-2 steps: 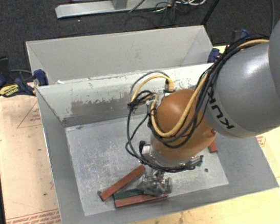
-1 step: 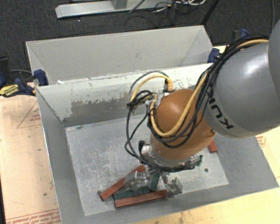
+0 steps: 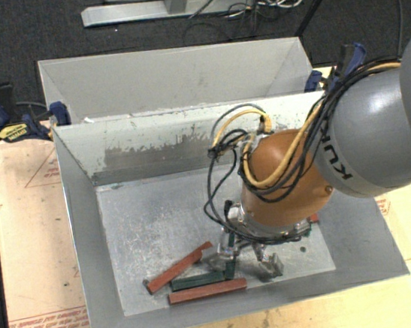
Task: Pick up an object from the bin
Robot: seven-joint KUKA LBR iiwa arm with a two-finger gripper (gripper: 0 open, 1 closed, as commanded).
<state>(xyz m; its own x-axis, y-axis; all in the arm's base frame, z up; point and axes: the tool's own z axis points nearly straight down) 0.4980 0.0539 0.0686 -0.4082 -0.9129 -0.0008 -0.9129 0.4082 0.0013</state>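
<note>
Near the front wall of the grey metal bin (image 3: 87,237), the gripper (image 3: 247,262) is seen low over the floor, below the arm's orange cover (image 3: 280,179). Its two fingers are spread apart and nothing can be seen between them. Three slim bars are gathered just to the camera's left of it. A dark green bar (image 3: 195,280) lies nearly level across the view, and its right end is touching or just beside the nearer finger. A red-brown bar (image 3: 176,270) is tilted above it, with its higher end pointing toward the gripper. A second red-brown bar (image 3: 207,292) is laid almost parallel to the front wall, below the green one. All three look flat, straight and narrow, with square ends. Since their long axes run roughly left to right, toward the gripper, a short shift to the camera's left would be judged necessary, with the fingers set across a bar's narrow width. The green bar is judged the nearest candidate. Whether it overlaps the red-brown bars cannot be told.
</note>
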